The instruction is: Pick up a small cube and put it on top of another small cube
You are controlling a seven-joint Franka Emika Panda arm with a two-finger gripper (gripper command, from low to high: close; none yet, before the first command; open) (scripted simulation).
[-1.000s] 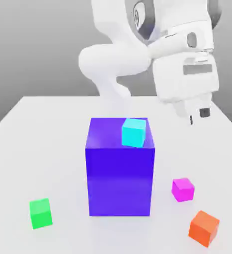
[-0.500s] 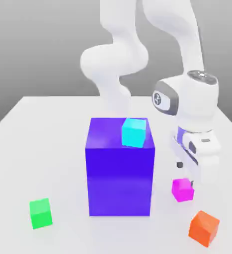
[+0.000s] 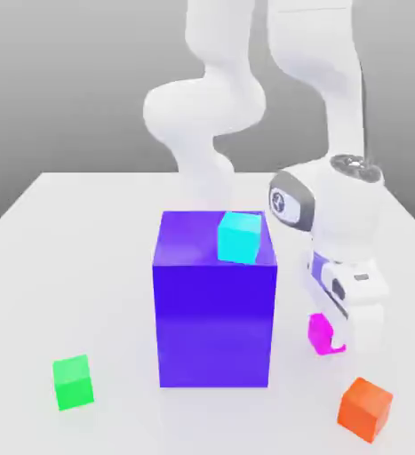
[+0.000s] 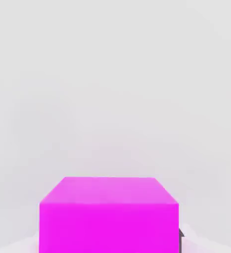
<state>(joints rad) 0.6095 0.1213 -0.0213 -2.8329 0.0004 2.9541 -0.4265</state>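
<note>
The green cube (image 3: 73, 382) sits alone on the white bench (image 3: 86, 267), near the front at the exterior view's left, with open room above it for stacking. The big blue block (image 3: 215, 302) stands in the middle with a cyan cube (image 3: 239, 237) on top, so a carry must go around or over it. The tool (image 3: 339, 342) is down at the pink cube (image 3: 318, 332), likely to grab it, but its grip cannot be told. An orange cube (image 3: 365, 408) lies close by.
</note>
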